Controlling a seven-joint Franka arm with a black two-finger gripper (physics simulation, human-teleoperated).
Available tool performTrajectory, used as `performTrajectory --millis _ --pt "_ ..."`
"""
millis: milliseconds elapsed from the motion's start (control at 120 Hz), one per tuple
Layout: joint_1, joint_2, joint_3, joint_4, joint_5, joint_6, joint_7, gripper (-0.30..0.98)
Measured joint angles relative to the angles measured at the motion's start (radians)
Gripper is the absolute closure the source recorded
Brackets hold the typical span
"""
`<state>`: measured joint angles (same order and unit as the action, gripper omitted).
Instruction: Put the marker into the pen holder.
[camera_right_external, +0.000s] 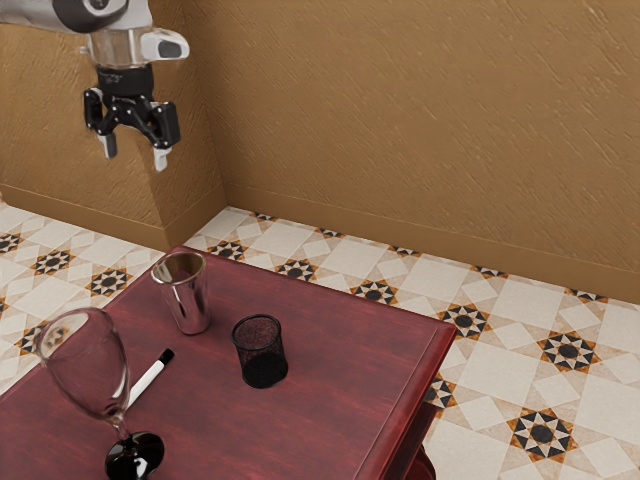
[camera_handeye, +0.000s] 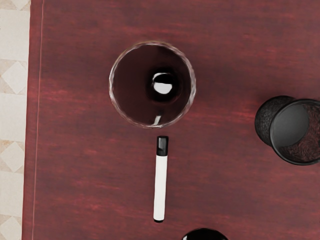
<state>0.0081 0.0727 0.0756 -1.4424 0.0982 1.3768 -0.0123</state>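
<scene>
High above the table, at the exterior view's upper left, my gripper (camera_right_external: 136, 154) stands open with nothing between its fingertips. Well below lies the marker (camera_right_external: 150, 380), white with a black cap, partly behind a wine glass. From the hand camera the whole marker (camera_handeye: 160, 182) can be seen, flat on the wood. The pen holder (camera_right_external: 261, 352), a black mesh cup, stands upright toward the exterior view's right from the marker; the same holder (camera_handeye: 292, 127) is cut off by the wrist view's border.
A shiny metal cup (camera_right_external: 187, 290) stands upright near the marker's capped end. The tall wine glass (camera_right_external: 86, 365), with a black base, stands near its other end. Both rest on the dark red table (camera_right_external: 330, 400); brown walls rise beyond.
</scene>
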Motion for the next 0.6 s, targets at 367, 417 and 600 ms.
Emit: performTrajectory --millis 367,417,600 --pt "0.020 -0.011 -0.010 0.001 -0.016 0.130 -0.010 0.00" --pt "-0.012 -0.019 0.012 -0.037 -0.007 0.139 -0.012 0.00" --pt "-0.151 -0.072 0.209 -0.527 0.003 0.346 0.000 0.00"
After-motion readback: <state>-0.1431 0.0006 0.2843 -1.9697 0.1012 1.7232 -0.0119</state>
